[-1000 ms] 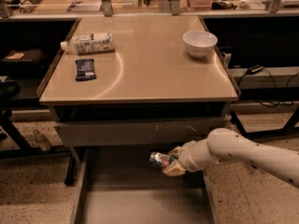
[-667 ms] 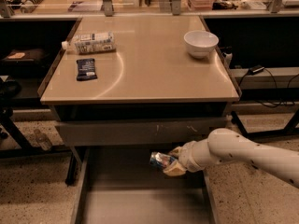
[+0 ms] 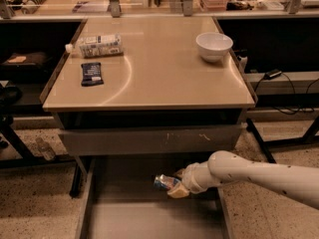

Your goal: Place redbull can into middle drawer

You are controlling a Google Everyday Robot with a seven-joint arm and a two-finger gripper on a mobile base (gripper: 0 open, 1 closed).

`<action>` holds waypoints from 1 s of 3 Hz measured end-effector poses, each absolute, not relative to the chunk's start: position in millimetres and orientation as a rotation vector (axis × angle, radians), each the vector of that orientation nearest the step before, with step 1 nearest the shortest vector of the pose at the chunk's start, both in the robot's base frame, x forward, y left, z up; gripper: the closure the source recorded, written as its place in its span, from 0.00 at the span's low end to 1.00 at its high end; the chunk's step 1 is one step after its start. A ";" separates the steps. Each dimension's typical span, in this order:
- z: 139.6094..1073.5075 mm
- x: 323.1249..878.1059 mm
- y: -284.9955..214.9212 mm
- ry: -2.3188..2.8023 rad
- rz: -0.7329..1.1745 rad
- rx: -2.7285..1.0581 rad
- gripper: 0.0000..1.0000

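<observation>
since my hand [image 3: 175, 187] is closed tight on the can [image 3: 163, 182], which lies sideways over the open drawer [image 3: 149, 218], i think i should go down slowly, keep away from its sides, and let go only when it is near the floor.

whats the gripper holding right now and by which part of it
The gripper holds the slim blue-and-silver redbull can by the end nearer the arm, the other end sticking out left, above the open grey metal middle drawer.
</observation>
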State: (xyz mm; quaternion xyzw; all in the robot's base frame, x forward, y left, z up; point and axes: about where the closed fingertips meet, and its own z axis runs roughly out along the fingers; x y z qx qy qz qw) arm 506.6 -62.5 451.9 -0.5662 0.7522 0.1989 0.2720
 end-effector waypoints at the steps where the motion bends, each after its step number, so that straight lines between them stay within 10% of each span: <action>1: 418.8 508.7 -50.4 1.999 0.532 -1.532 1.00; 3: 374.2 514.1 -37.8 1.935 0.510 -1.533 1.00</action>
